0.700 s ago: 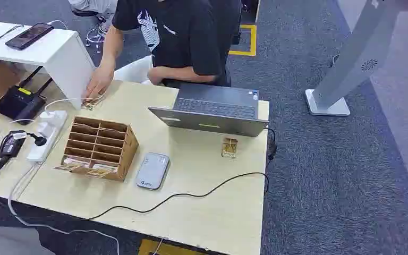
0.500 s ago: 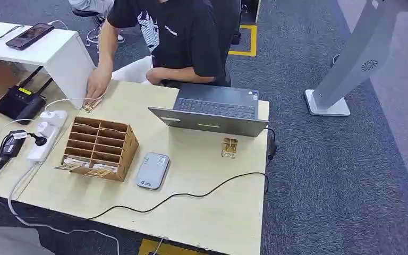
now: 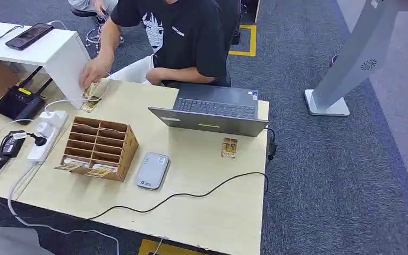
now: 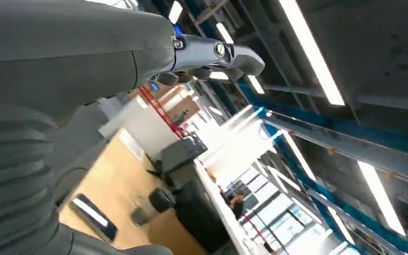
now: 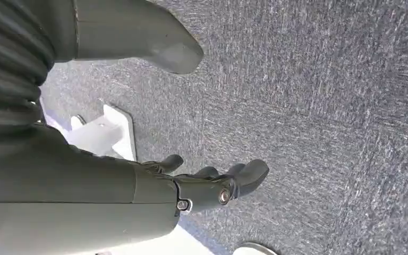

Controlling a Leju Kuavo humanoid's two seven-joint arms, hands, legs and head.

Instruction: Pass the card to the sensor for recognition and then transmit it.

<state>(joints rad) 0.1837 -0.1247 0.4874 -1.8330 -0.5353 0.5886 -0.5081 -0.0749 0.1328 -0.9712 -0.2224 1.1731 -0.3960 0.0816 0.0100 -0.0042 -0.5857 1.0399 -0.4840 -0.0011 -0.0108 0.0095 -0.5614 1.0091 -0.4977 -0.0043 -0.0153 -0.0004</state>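
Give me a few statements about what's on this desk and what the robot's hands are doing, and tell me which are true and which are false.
1. The laptop is open on the wooden table. True.
2. The grey card reader lies inside the wooden organizer. False: it lies on the table beside the organizer.
3. The right hand holds a card. False: it holds nothing and hangs over grey carpet.
4. A person's hand is at the far left corner of the table, by some cards. True.
5. The left hand holds a phone. False: it holds nothing.
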